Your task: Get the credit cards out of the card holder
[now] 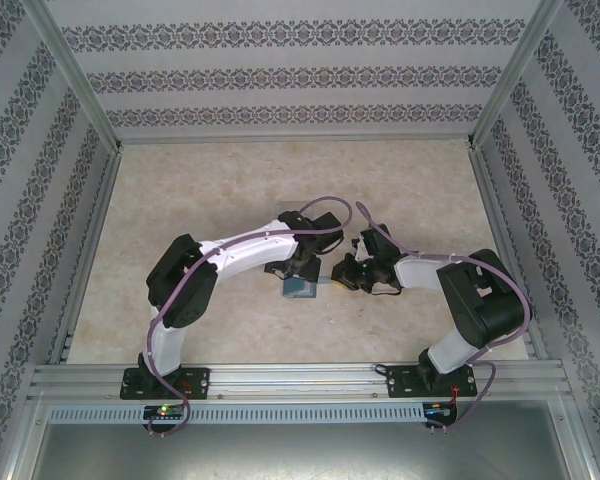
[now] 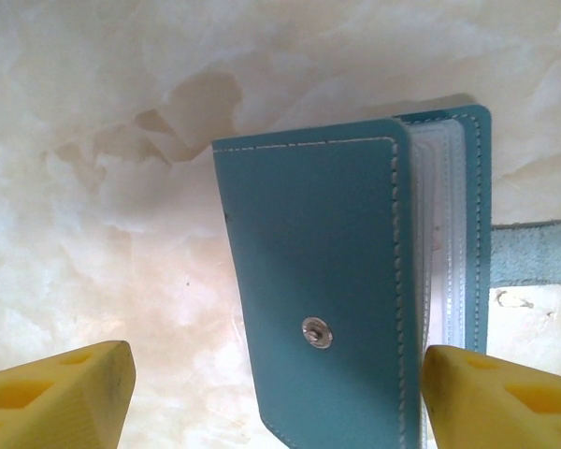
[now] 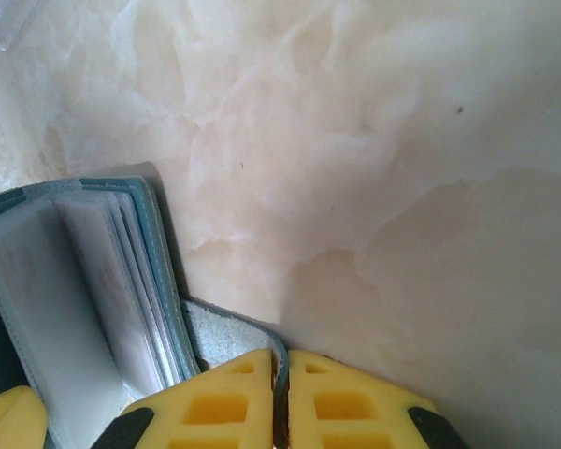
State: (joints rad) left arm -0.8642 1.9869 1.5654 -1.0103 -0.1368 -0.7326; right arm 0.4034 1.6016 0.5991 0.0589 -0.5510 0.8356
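Obs.: the card holder [image 2: 309, 281] lies partly open on the marbled table [image 2: 103, 187], with its teal cover and snap stud [image 2: 316, 332] towards your left wrist camera and its clear sleeves [image 3: 103, 299] fanned inside. Your left gripper [image 2: 280, 398] hangs over the holder, jaws spread wide, a yellow fingertip [image 2: 61, 398] to either side of it, gripping nothing. Your right gripper [image 3: 280, 398] is at the holder's strap side, jaws pinched tight on the strap tab [image 3: 226, 332]. You cannot tell whether the sleeves carry cards.
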